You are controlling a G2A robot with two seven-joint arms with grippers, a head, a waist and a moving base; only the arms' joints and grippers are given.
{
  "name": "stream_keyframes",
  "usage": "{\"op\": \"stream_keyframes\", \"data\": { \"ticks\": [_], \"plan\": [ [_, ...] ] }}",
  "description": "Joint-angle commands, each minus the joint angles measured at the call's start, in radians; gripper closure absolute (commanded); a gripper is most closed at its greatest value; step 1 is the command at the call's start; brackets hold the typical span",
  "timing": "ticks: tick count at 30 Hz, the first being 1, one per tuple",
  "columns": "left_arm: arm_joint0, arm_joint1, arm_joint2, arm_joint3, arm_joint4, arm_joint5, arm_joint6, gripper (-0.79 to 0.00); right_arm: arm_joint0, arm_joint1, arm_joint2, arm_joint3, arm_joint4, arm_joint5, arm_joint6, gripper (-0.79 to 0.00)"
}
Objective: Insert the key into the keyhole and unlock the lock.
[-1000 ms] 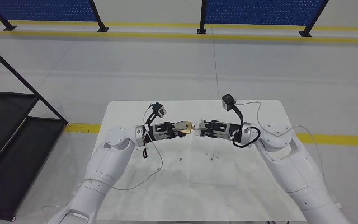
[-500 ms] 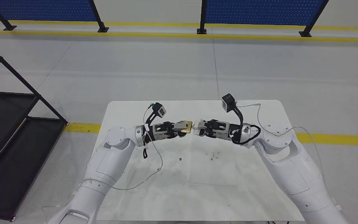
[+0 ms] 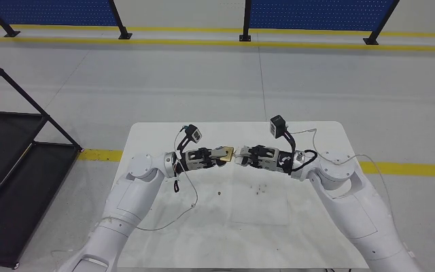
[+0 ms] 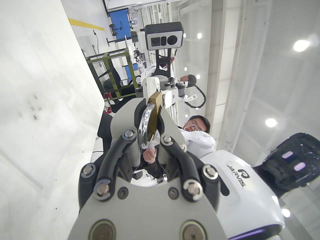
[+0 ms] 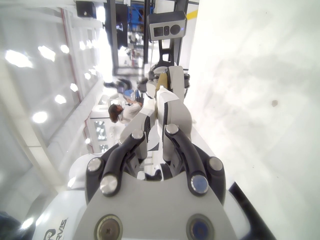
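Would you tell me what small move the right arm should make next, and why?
Probably a gentle twist of the right gripper, if the key is seated: it meets the brass padlock clamped in the left gripper, though the key itself is hidden.

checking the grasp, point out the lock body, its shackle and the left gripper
lock body (image 4: 155, 103), left wrist view, on the brass face
shackle (image 4: 145, 126), left wrist view, on the silver curve
left gripper (image 4: 151, 107), left wrist view, midway between its fingertips
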Motion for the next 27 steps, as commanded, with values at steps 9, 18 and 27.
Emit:
{"op": "stream_keyframes", "data": {
  "ticks": [9, 18, 27],
  "plan": [
    [0.0, 0.0, 0.0, 0.0, 0.0, 0.0, 0.0, 0.0, -0.018, -0.001, 0.004, -0.011, 0.021, 0.006, -0.023, 0.0],
    [0.0, 0.0, 0.0, 0.0, 0.0, 0.0, 0.0, 0.0, -0.039, 0.001, 0.028, -0.027, 0.086, 0.046, -0.02, 0.0],
    [0.0, 0.0, 0.0, 0.0, 0.0, 0.0, 0.0, 0.0, -0.04, 0.002, 0.029, -0.04, 0.091, 0.108, -0.037, 0.0]
  ]
}}
